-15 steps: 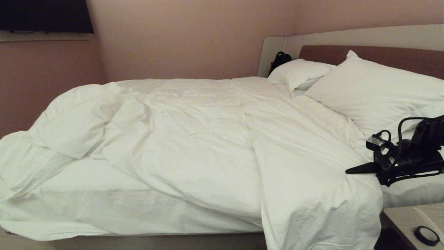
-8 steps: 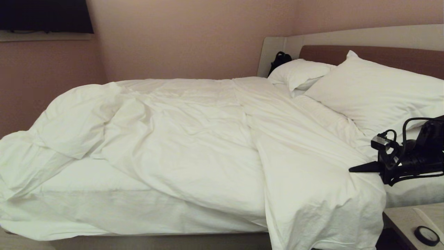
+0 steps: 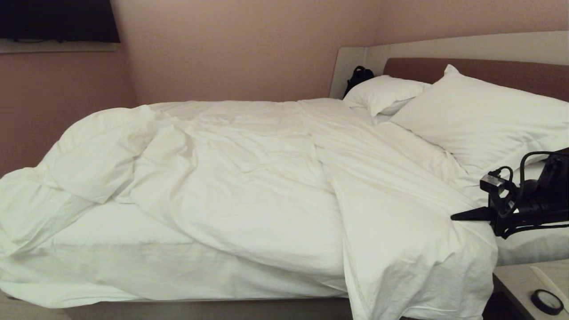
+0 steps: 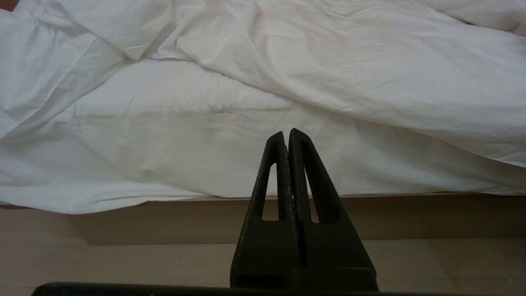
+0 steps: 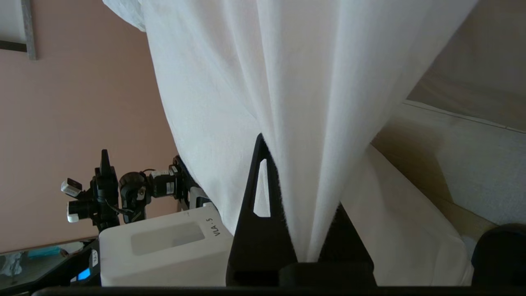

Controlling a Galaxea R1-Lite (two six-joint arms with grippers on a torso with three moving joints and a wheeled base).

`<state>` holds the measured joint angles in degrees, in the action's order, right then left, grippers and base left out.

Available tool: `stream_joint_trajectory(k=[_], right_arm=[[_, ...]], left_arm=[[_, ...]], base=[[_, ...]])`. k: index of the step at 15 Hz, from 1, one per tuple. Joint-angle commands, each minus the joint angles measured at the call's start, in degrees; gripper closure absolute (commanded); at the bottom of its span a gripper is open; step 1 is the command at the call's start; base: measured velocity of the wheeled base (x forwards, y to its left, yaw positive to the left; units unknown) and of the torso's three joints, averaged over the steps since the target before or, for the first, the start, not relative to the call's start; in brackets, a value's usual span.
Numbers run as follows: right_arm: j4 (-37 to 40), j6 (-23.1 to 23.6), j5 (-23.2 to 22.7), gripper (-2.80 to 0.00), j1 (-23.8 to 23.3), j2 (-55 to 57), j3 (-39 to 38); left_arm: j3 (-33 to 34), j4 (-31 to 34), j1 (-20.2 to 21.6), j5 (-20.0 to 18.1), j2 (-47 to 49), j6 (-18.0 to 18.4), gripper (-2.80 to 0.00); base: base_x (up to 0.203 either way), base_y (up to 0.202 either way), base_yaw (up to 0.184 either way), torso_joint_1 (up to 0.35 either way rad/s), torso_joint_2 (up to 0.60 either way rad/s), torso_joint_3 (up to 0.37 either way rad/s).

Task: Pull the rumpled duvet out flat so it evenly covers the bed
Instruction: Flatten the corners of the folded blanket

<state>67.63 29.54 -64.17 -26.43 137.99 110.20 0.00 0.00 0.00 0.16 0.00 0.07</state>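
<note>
The white, wrinkled duvet point(image 3: 249, 186) lies bunched across the bed point(image 3: 213, 307), thick on the left and hanging over the near side at the right. My right gripper point(image 3: 460, 216) sits level at the right edge, near the pillows, and is shut on the duvet's edge. In the right wrist view, fabric folds point(image 5: 287, 82) run out from between the right gripper's point(image 5: 298, 164) jaws. My left gripper point(image 4: 286, 135) is shut and empty, held low in front of the bed's near side, apart from the duvet point(image 4: 328, 61). It is outside the head view.
Two white pillows point(image 3: 484, 120) point(image 3: 382, 93) lean on the brown headboard point(image 3: 489, 71). A pale nightstand point(image 3: 520, 275) with a black ring point(image 3: 547, 301) stands at the lower right. A black bag point(image 3: 358, 75) sits behind the far pillow. Pink walls close the far side.
My right gripper has shifted a little to the right, toward the headboard, drawing the duvet's near right fold along with it. The left gripper has not moved.
</note>
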Motion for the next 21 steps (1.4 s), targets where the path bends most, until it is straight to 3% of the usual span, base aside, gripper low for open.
stream_joint_trajectory(k=[1, 21], right_arm=[[0.22, 0.17, -0.35, 0.0, -0.39, 0.09, 0.01], [0.04, 2.01, -2.01, 0.0, -1.96, 0.09, -0.34]], left_arm=[[0.0, -0.01, 0.0, 0.02, 0.0, 0.0, 0.0], [0.0, 0.0, 0.0, 0.02, 0.0, 0.01, 0.0]], base=[[0.0, 0.0, 0.0, 0.0, 0.0, 0.0], [0.0, 0.0, 0.0, 0.0, 0.0, 0.0]])
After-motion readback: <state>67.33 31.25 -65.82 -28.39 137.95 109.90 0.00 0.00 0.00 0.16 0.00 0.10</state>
